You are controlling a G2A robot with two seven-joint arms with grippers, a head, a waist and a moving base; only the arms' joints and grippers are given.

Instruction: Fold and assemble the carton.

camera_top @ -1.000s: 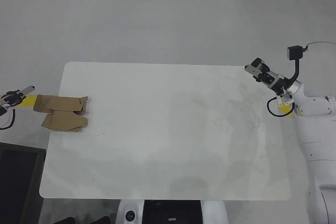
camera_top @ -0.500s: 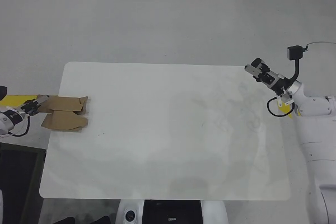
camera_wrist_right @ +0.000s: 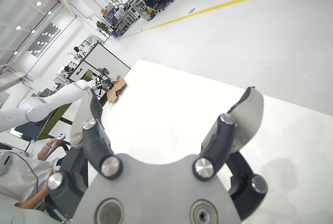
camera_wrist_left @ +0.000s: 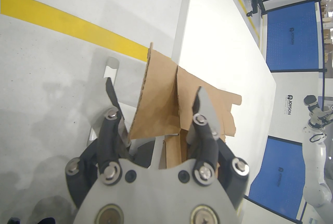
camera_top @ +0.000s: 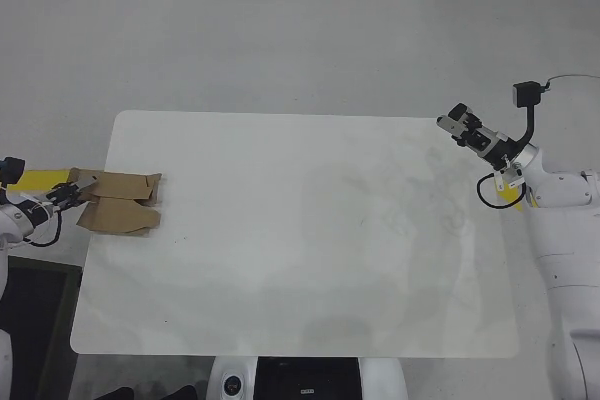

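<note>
straddling the overhanging end of the carton (camera_wrist_left: 161,105) with the left gripper (camera_wrist_left: 156,87) spread wide, gripping nothing, and hiding the cardboard's nearest edge behind the gripper body. having closed in since a second ago, nudging the carton slightly inward. counting one carton at the left edge of the table (camera_top: 300,250) and two grippers, the right gripper (camera_top: 448,121) hanging released over the far right corner.

Carton (camera_top: 115,202) on left edge of table (camera_top: 300,250), within left gripper (camera_top: 68,194)
</note>
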